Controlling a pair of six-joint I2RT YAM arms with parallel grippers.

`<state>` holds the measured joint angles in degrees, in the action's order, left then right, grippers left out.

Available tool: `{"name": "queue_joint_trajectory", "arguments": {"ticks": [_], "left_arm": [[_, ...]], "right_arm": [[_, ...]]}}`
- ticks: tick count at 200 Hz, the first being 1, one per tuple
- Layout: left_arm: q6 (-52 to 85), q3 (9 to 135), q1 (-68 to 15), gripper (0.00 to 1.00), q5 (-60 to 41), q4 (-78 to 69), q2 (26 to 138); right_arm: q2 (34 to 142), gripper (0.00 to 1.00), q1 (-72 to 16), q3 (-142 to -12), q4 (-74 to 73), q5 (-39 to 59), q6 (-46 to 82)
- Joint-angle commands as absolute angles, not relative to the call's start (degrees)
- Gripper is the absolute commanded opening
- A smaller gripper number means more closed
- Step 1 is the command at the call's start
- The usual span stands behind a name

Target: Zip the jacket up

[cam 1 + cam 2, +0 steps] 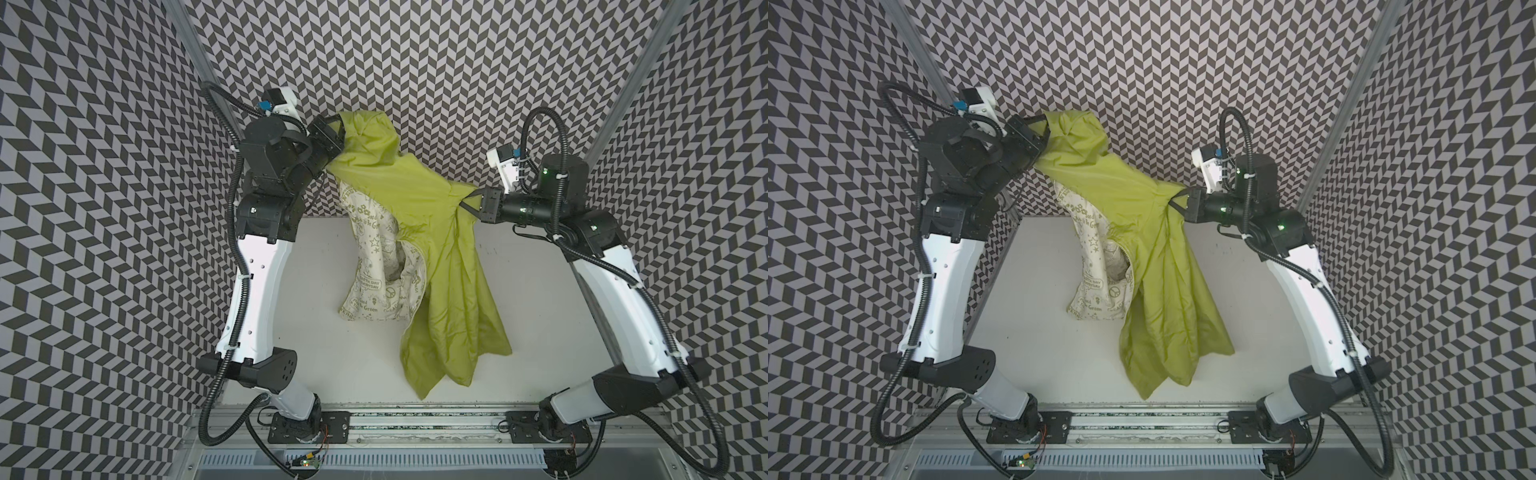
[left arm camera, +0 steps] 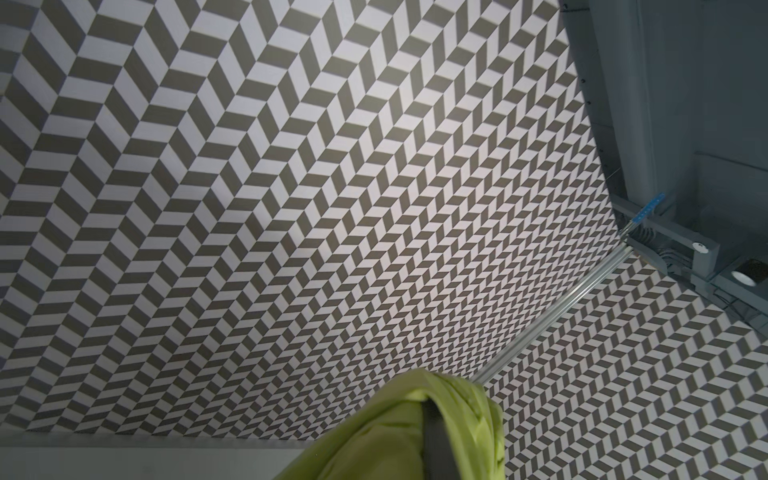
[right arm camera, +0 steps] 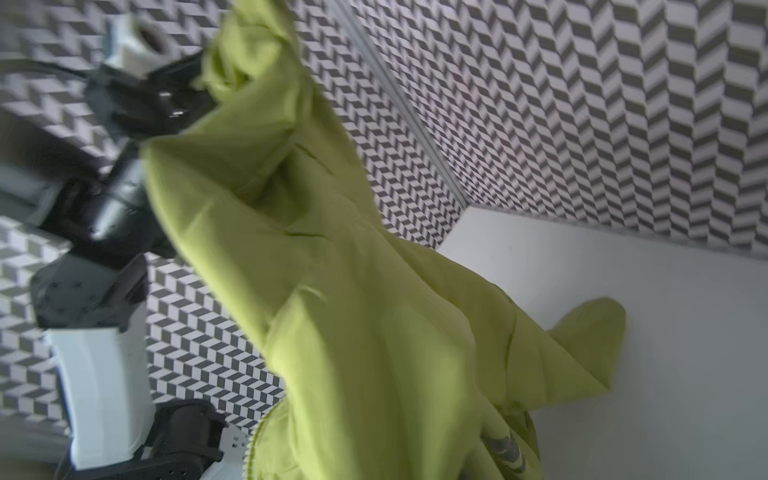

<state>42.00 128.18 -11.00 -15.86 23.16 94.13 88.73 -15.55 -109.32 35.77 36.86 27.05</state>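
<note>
- While my left claw (image 1: 341, 135) and right claw (image 1: 466, 200) clench the jacket (image 1: 419, 232), it hangs between them over the desk (image 1: 316, 332)
- Light, limp, probably slippery fabric; I'd grip beside the zipper edges

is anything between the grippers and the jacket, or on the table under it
Nothing visible. The left gripper and right gripper are both shut on the jacket, holding it up between them, and nothing else shows on the white table below.

Top cams overhead, downward, same scene; wrist cams close on jacket (image 2: 374, 440).
</note>
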Motion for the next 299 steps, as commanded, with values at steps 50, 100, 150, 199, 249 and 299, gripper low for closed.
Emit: {"name": "queue_joint_trajectory", "arguments": {"ticks": [50, 100, 150, 199, 249, 299], "left_arm": [[39.5, 126.4, -15.2, 0.00, -7.4, 20.9, 106.8], [44.6, 142.1, -15.3, 0.00, -7.5, 18.8, 125.9], [62.3, 155.5, -11.8, 0.67, -11.9, 12.8, 144.4], [56.5, 140.9, -11.6, 0.91, -15.4, 13.6, 136.2], [46.4, 120.3, -13.6, 1.00, -14.8, 18.7, 116.5], [33.9, 96.1, -22.1, 0.95, -12.2, 28.5, 93.2]], "right_arm": [[99.5, 0.00, -4.5, -96.1, 37.6, 37.5, 34.5], [108.4, 0.00, -1.4, -103.4, 40.7, 31.3, 35.3], [119.5, 0.03, 3.4, -109.9, 41.1, 31.4, 44.4], [125.6, 0.34, 6.1, -115.3, 43.2, 30.6, 46.6], [119.6, 0.45, 6.3, -114.3, 49.3, 25.5, 38.8], [111.2, 0.52, 0.8, -110.4, 54.7, 20.5, 24.8]]}}
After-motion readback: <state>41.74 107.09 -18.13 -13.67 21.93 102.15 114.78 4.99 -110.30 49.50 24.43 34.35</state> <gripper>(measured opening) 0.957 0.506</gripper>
